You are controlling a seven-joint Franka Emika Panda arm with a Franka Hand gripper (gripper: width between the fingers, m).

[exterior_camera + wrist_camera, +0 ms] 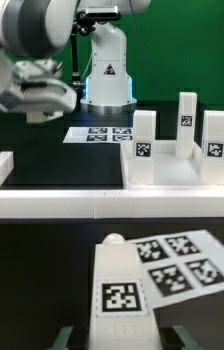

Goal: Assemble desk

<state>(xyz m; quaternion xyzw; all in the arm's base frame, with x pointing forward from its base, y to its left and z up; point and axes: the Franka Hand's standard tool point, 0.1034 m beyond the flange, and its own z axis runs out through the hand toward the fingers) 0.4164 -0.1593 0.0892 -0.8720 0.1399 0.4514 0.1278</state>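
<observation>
In the wrist view a white oblong desk leg (122, 286) is held above the black table, its square tag facing up. My gripper (122, 339) is closed on its near end. In the exterior view the white desk panel (165, 172) lies at the lower right with three tagged legs standing on it (144, 135), (187, 115), (213, 135). A white block (5, 163) at the exterior view's lower left edge is part of a white frame. My fingers are hidden behind the arm there.
The marker board (100, 133) lies on the table between the arm and the panel, and shows to the right of the leg in the wrist view (180, 263). The robot's white base (107, 70) stands at the back. My blurred arm (35, 60) fills the exterior view's upper left.
</observation>
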